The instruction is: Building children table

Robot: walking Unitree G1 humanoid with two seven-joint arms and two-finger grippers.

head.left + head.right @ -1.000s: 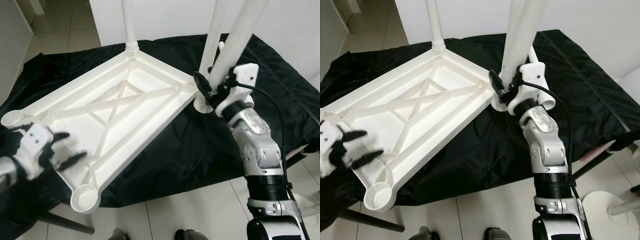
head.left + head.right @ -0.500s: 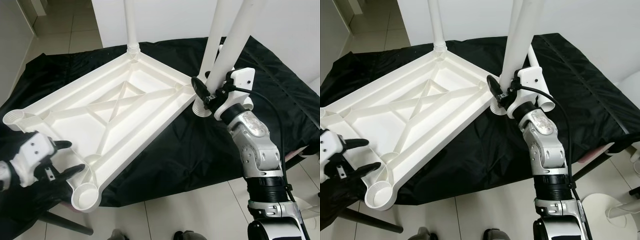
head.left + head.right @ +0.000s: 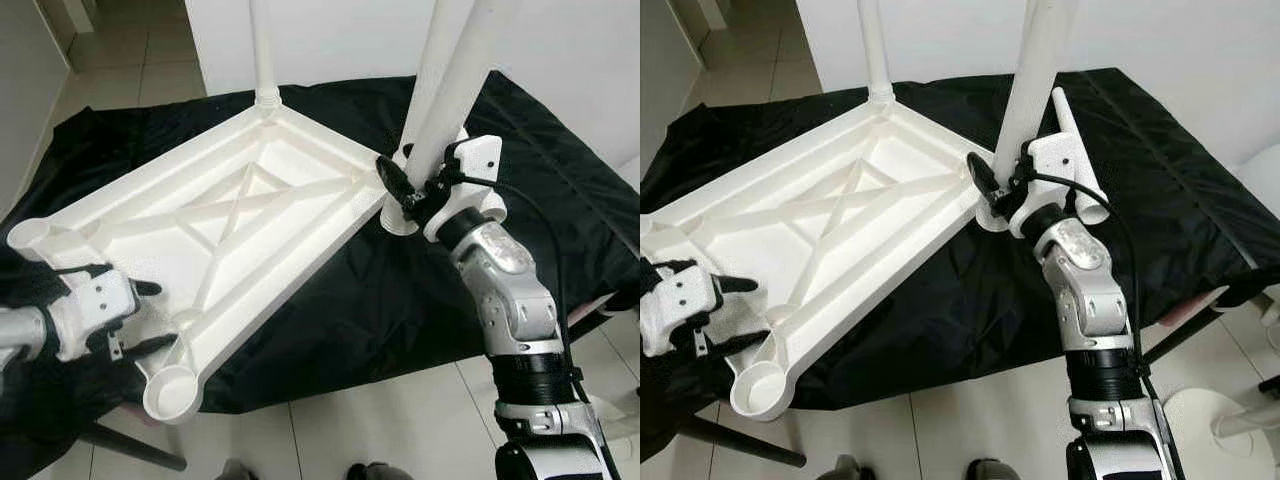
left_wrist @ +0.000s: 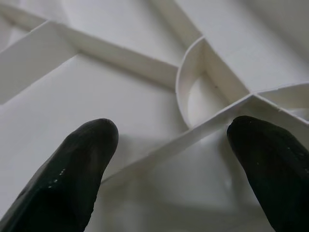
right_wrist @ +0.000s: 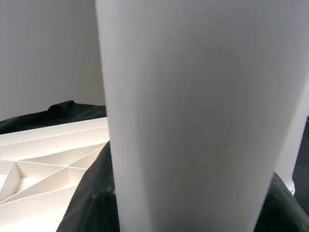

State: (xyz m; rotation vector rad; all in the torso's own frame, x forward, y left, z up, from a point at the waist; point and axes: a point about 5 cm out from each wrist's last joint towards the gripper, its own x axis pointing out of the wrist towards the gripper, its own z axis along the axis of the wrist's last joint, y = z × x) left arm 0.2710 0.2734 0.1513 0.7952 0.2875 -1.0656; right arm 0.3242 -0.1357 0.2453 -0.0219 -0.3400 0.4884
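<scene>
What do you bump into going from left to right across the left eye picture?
Left end effector → upside-down white tabletop → the leg standing in its far corner → right end effector gripping another white leg.

Tabletop [image 3: 200, 215] and legs [image 3: 448, 90] plain white; cloth [image 3: 400, 290] under tabletop black; gripper fingers [image 4: 72, 179] black; floor tiles [image 3: 330, 430] off-white.

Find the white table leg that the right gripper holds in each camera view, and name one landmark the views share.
Left eye view: table leg rises at upper right, above the right gripper.
Right eye view: upper centre.
Right wrist view: broad white column, close up.
Left wrist view: not in it.
Shared landmark: the upturned tabletop.
</scene>
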